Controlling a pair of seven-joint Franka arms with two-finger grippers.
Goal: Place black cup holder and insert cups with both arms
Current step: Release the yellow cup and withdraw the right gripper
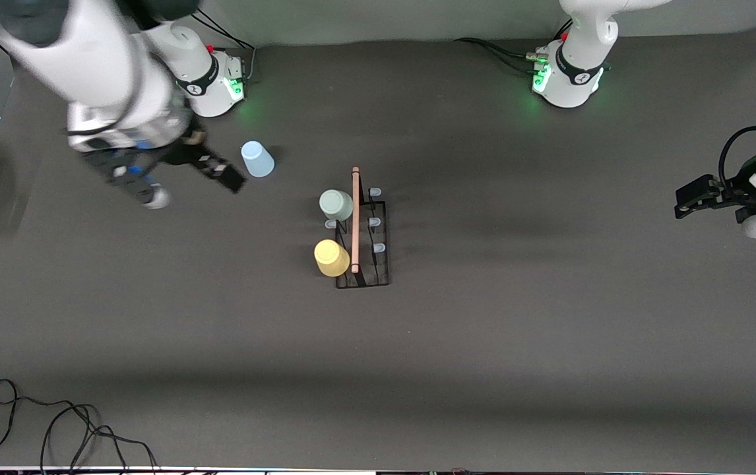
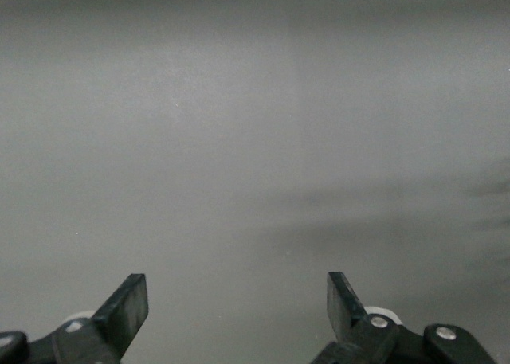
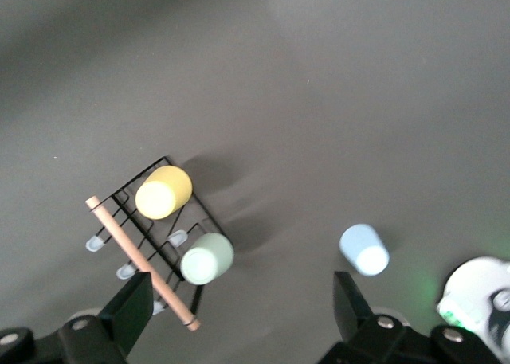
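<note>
The black cup holder (image 1: 371, 264) stands mid-table, its wooden rod (image 1: 355, 218) along the top. A pale green cup (image 1: 336, 204) and a yellow cup (image 1: 332, 257) sit on pegs on its side toward the right arm's end. The light blue cup (image 1: 257, 159) sits on the table near the right arm's base. My right gripper (image 1: 223, 175) hangs open and empty beside the blue cup. Its wrist view shows the open gripper (image 3: 239, 304), the holder (image 3: 131, 190), yellow cup (image 3: 163, 193), green cup (image 3: 207, 258) and blue cup (image 3: 364, 249). My left gripper (image 1: 685, 201) waits open and empty (image 2: 237, 300) over bare table.
The grey table mat (image 1: 516, 330) spreads round the holder. Several translucent-tipped pegs (image 1: 374, 222) on the holder's other side are bare. Black cables (image 1: 55, 422) lie at the table's near edge toward the right arm's end. Green-lit arm bases (image 1: 566, 79) stand along the top edge.
</note>
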